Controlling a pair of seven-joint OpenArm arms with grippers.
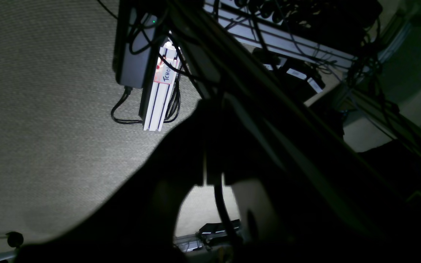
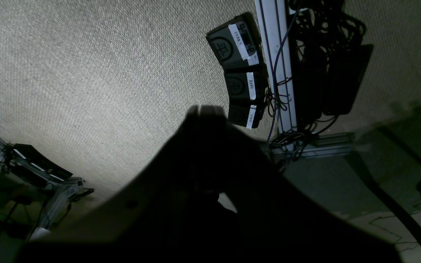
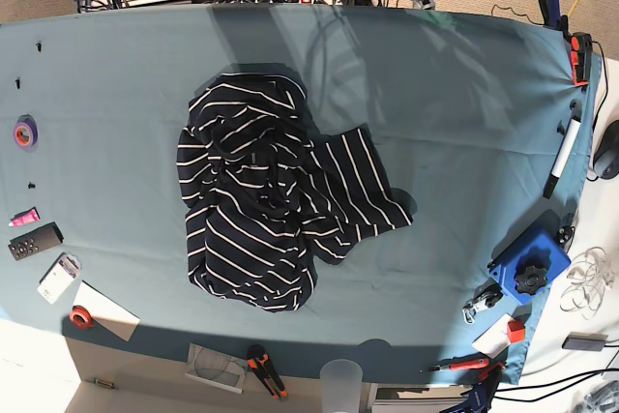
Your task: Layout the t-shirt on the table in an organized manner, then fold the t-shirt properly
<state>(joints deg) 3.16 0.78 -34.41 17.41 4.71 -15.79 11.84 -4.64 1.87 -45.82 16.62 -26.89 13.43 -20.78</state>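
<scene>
The t-shirt (image 3: 276,205), dark navy with thin white stripes, lies crumpled in a heap a little left of the middle of the table (image 3: 464,113), one part spread out to the right. Parts of both arms show at the top edge of the base view. Each wrist view looks down past the table at a beige carpet. In the left wrist view my left gripper (image 1: 212,109) is a dark silhouette, its fingertips together with nothing in them. My right gripper (image 2: 205,109) is also a dark shape, shut and empty.
Along the table's edges lie a purple tape roll (image 3: 25,132), a remote (image 3: 35,240), a red tape roll (image 3: 81,316), orange-handled pliers (image 3: 265,370), a clear cup (image 3: 340,377), a blue box (image 3: 530,265) and a marker (image 3: 561,160). Foot pedals (image 2: 239,69), rails and cables sit on the floor.
</scene>
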